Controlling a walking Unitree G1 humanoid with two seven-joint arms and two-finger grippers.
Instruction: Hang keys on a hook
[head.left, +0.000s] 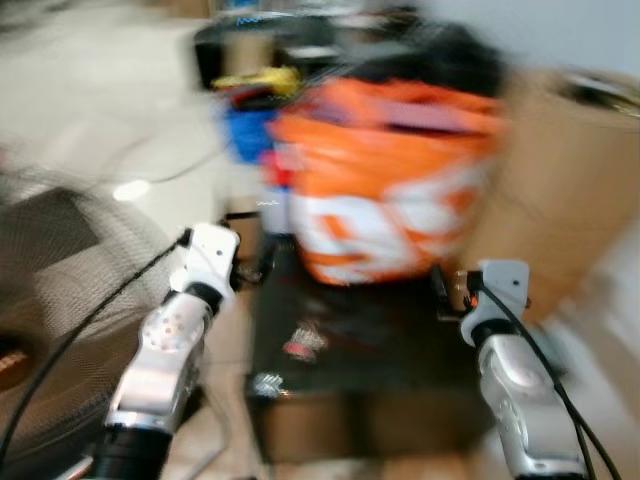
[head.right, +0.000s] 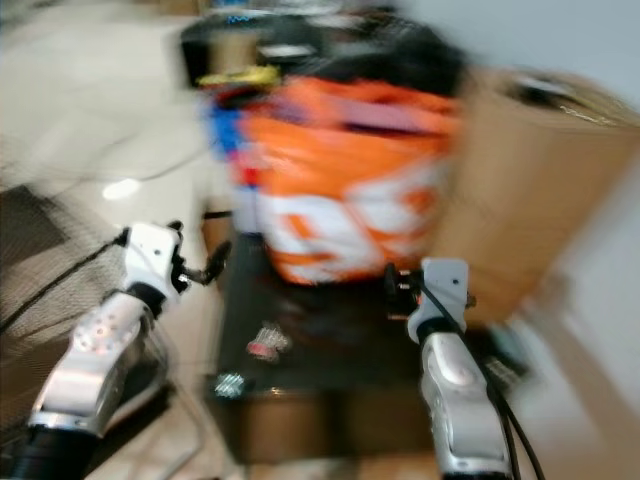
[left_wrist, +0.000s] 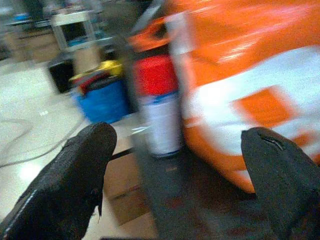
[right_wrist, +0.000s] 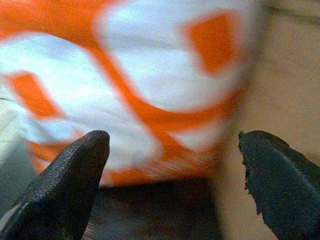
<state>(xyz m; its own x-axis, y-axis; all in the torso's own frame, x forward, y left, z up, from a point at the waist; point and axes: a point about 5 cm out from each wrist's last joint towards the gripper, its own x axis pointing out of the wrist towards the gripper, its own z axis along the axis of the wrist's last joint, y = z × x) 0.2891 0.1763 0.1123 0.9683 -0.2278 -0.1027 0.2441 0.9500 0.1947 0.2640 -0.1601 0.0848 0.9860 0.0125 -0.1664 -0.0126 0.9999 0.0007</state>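
The views are blurred by motion. On a low dark table (head.left: 400, 350) lie a small red and white thing (head.left: 305, 342) and a small shiny thing (head.left: 266, 383) near its front left corner; the blur keeps me from telling whether either is the keys. My left gripper (left_wrist: 177, 145) is open and empty, held at the table's left edge (head.left: 255, 262). My right gripper (right_wrist: 175, 145) is open and empty too, raised over the table's right side (head.left: 445, 290). Both point at a big orange and white bag (head.left: 390, 190) standing at the back of the table.
A tall cardboard box (head.left: 570, 180) stands right of the bag. A red and white can (left_wrist: 160, 105) and a blue container (left_wrist: 102, 100) sit left of it. A fan with a dark mesh guard (head.left: 60, 270) stands at left, with pale floor beyond.
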